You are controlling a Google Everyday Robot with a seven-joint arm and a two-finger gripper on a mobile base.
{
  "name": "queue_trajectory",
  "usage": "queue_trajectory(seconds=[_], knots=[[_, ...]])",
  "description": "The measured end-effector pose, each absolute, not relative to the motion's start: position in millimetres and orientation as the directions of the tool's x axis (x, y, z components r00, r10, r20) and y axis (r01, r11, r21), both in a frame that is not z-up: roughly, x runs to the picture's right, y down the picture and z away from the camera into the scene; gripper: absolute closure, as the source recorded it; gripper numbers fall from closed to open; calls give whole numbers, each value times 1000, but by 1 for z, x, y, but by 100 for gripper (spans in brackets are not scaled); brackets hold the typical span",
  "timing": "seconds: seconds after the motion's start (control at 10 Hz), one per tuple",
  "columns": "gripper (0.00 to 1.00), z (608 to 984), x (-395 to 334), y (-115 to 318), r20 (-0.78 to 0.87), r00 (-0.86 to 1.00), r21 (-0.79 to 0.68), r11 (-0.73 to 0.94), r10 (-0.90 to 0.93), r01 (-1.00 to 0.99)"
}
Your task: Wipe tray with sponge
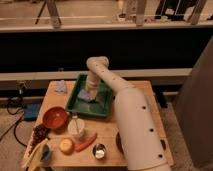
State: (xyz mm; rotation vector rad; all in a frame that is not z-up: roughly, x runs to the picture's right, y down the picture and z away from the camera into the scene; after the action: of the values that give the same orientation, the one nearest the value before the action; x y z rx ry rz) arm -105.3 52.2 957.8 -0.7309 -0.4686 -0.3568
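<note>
A green tray (102,106) sits on the wooden table (132,90) near its back edge. A pale blue sponge (85,95) lies on the tray's floor, left of the middle. My white arm reaches down into the tray and my gripper (90,93) is at the sponge, pressed down on it. The arm hides the right part of the tray.
A crumpled blue cloth (61,87) lies left of the tray. In front are a red bowl (55,118), a white cup (76,127), a carrot (86,142), an orange (66,145), a small metal cup (99,150) and a bunch of grapes. A dark bowl is mostly hidden by my arm.
</note>
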Motion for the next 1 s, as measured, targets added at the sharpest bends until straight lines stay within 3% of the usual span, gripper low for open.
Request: queue_trajectory(seconds=[0.4, 1.0], knots=[[100, 920, -101, 83, 566, 804, -549, 643, -183, 533], [100, 921, -29, 72, 472, 865, -582, 677, -171, 451]])
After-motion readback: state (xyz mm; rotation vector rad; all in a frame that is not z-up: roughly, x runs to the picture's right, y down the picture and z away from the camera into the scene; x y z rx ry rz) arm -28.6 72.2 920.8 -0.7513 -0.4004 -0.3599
